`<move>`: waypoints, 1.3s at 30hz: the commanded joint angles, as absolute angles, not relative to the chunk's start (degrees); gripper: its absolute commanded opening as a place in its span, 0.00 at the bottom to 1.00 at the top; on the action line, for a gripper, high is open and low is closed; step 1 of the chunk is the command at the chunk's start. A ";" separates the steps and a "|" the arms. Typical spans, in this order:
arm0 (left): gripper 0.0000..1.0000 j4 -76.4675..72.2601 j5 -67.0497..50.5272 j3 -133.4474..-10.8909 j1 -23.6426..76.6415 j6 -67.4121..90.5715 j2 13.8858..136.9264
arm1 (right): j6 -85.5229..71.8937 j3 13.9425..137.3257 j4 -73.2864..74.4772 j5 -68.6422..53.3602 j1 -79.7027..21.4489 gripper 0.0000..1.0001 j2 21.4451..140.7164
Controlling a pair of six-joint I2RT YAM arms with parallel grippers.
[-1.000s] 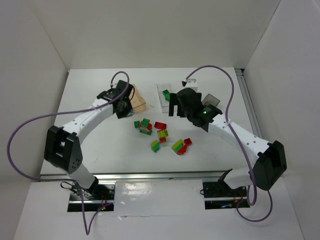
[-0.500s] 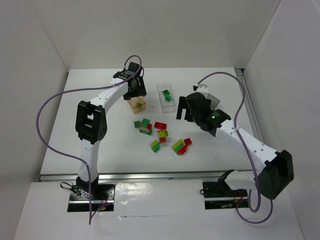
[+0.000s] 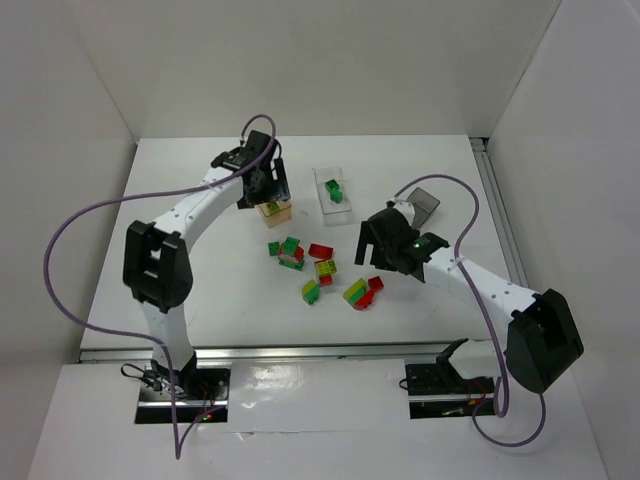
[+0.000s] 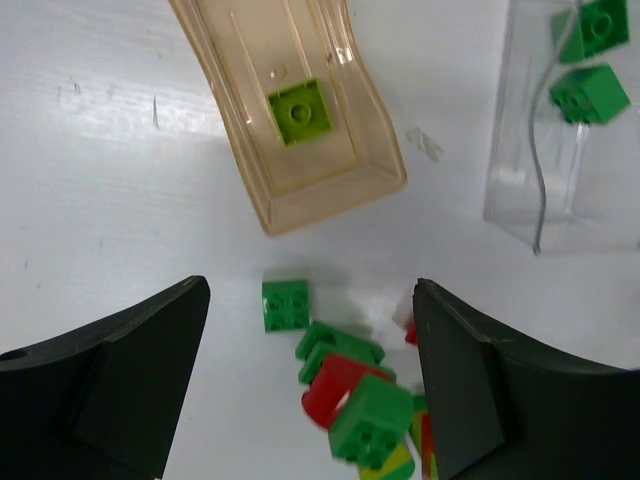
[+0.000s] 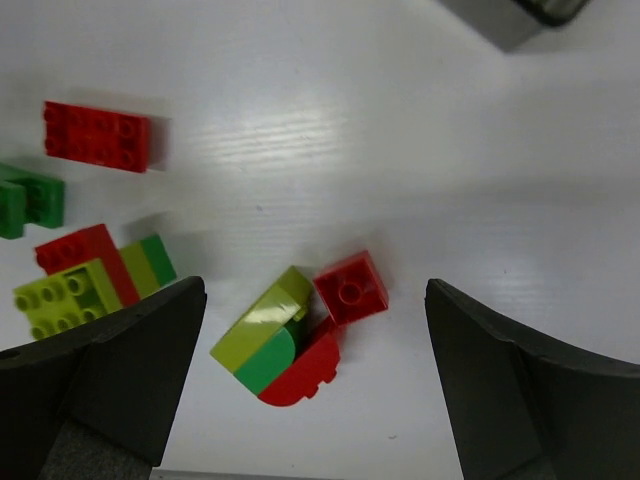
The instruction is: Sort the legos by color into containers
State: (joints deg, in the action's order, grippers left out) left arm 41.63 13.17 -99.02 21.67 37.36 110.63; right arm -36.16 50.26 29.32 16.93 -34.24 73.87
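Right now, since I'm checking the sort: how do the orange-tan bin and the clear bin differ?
The orange-tan bin is amber-tinted; the clear bin is colourless. The orange-tan bin holds one yellow-green brick; the clear bin holds two green bricks. Both are open-topped, rectangular and see-through.

White arms (image 3: 200, 205), black joints (image 3: 155, 268), purple cables (image 3: 47, 275)
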 commanded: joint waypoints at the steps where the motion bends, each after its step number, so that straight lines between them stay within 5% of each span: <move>1: 0.92 39.03 12.83 -92.65 23.29 36.12 101.61 | -42.35 47.04 31.20 18.54 -33.84 0.97 73.22; 4: 0.91 37.45 10.20 -86.94 24.34 36.12 97.57 | -43.68 45.09 30.32 17.75 -33.31 0.86 73.91; 22: 0.89 36.91 10.10 -86.31 28.65 36.65 100.37 | -38.50 44.56 27.07 16.00 -32.26 0.78 83.76; 25: 0.89 37.44 10.11 -86.31 28.65 36.65 100.37 | -37.97 44.56 25.75 14.68 -32.26 0.71 85.16; 29: 0.89 37.44 10.11 -86.31 28.65 36.65 100.37 | -37.97 44.56 25.22 15.73 -32.26 0.47 85.17; 32: 0.89 37.96 10.11 -86.31 28.65 36.65 100.37 | -37.97 46.31 26.62 17.13 -32.26 0.39 84.03; 39: 0.89 37.97 10.63 -86.84 28.65 36.65 100.37 | -37.19 52.46 32.07 23.28 -30.42 0.38 80.08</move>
